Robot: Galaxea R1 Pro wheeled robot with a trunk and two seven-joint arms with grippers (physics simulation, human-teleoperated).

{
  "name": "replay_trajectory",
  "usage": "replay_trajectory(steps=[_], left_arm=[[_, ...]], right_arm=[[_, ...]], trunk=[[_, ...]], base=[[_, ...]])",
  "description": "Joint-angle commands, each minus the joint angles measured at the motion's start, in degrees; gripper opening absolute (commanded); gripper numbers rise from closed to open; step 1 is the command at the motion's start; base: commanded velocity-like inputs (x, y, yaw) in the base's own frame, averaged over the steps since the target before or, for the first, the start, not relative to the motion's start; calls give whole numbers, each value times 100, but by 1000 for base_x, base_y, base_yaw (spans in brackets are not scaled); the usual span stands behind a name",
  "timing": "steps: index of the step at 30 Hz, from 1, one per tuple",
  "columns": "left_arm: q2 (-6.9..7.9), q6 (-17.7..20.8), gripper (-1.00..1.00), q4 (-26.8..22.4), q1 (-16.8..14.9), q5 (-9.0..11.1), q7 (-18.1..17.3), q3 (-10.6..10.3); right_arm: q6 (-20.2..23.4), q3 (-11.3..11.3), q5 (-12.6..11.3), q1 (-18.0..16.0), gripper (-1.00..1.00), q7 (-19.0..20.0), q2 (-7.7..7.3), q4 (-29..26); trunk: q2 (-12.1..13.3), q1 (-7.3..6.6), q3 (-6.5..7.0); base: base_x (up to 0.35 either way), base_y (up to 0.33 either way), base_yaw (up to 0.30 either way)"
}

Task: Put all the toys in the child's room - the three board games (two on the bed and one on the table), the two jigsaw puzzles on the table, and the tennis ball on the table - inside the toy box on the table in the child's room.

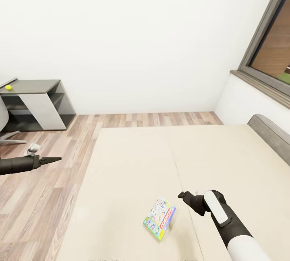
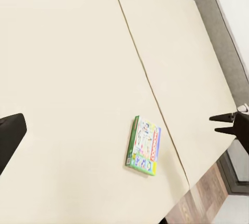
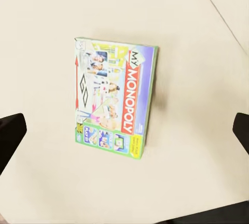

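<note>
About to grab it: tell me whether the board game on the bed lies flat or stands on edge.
Flat. The board game lies cover-up on the bed, its whole printed face showing.

The bed is being viewed from above by the head camera, facing the white wall. The board game is being looked at closely by the right wrist camera, seemingly straight down. The same board game is being seen from farther by the left wrist camera.
</note>
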Motion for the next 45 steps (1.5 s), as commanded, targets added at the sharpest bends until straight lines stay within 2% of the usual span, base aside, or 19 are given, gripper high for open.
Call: replay_trajectory(steps=[1, 36, 45], left_arm=[[-4, 60, 100, -3, -7, -60, -47, 31], [-4, 60, 100, -3, -7, -59, -48, 39], [-4, 60, 100, -3, -7, -59, -47, 37]], right_arm=[[14, -2, -64, -4, 100, -55, 0, -8], [3, 3, -61, -4, 100, -53, 43, -6], [-111, 4, -64, -4, 100, -53, 52, 14]], trunk=[[-12, 3, -21], [-12, 3, -353], [-12, 3, -438]], base=[[0, 0, 0], [0, 0, 0], [0, 0, 0]])
